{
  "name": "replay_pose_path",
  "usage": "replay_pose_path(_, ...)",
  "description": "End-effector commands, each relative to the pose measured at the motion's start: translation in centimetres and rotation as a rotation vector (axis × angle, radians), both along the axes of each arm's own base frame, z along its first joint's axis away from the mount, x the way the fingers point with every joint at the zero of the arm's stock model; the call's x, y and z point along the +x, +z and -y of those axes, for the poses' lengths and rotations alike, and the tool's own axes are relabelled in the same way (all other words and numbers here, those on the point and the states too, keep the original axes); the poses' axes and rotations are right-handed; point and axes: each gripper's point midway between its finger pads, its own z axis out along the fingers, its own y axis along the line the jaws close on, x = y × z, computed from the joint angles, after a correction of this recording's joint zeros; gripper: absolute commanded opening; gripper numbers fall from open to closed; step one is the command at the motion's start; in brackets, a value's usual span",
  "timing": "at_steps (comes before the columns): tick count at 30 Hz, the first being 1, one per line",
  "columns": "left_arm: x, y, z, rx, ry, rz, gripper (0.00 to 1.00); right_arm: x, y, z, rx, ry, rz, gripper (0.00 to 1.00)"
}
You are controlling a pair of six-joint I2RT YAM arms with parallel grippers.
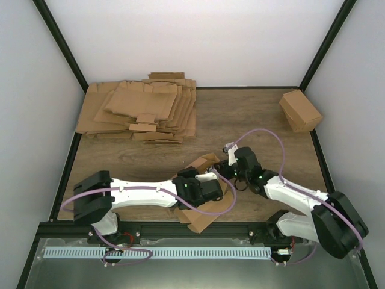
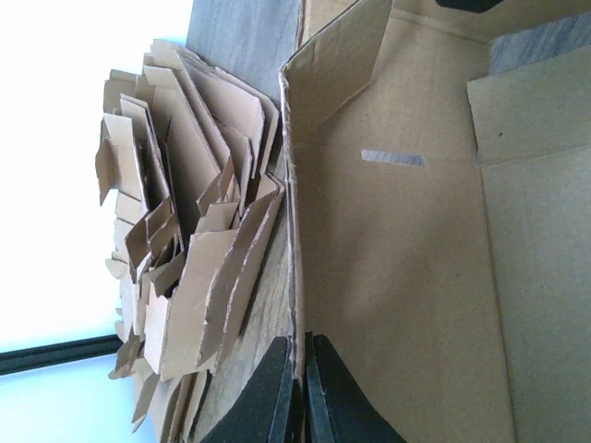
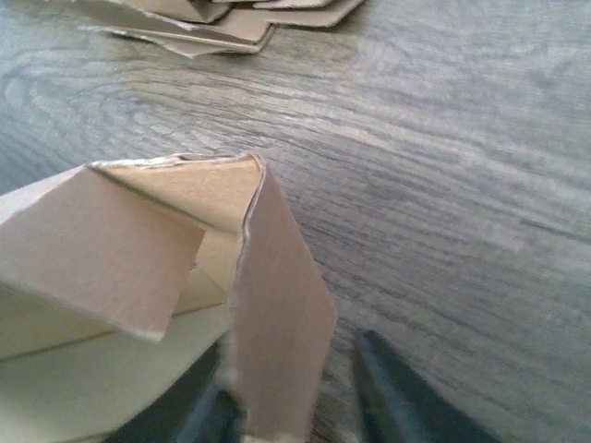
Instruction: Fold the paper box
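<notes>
The paper box [image 1: 204, 164] is a half-formed brown carton lying near the table's front edge between the two arms. In the left wrist view my left gripper [image 2: 303, 374] is shut on the thin edge of one upright wall of the paper box [image 2: 397, 277]. From the right, my right gripper [image 1: 221, 169] meets the carton's far end. Its dark fingers [image 3: 392, 397] stand apart around an upright end flap [image 3: 277, 314]. That flap leans on the left finger and leaves a gap to the right one. A second flap [image 3: 102, 249] folds inward beside it.
A thick pile of flat brown sheets [image 1: 141, 111] lies at the back left, also visible in the left wrist view [image 2: 185, 231]. A closed brown cardboard cuboid [image 1: 300, 110] sits at the back right. Black frame rails edge the wooden table [image 1: 252, 120].
</notes>
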Motion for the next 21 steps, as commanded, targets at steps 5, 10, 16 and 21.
replay_pose_path(5,0.5,0.9,-0.3,-0.019,0.015,0.022,0.04,1.6,3.9,-2.2,0.047,0.049,0.031,0.09)
replay_pose_path(10,1.4,1.5,-0.3,-0.059,0.036,0.015,0.04,-0.2,4.9,-1.7,0.097,0.044,-0.019,0.01)
replay_pose_path(16,2.1,1.6,0.7,-0.069,0.034,0.012,0.04,-1.5,4.3,-1.9,0.143,0.037,-0.127,0.01)
replay_pose_path(21,2.1,1.4,0.9,-0.072,0.033,-0.001,0.04,-2.4,4.5,-2.2,0.225,0.007,-0.209,0.01)
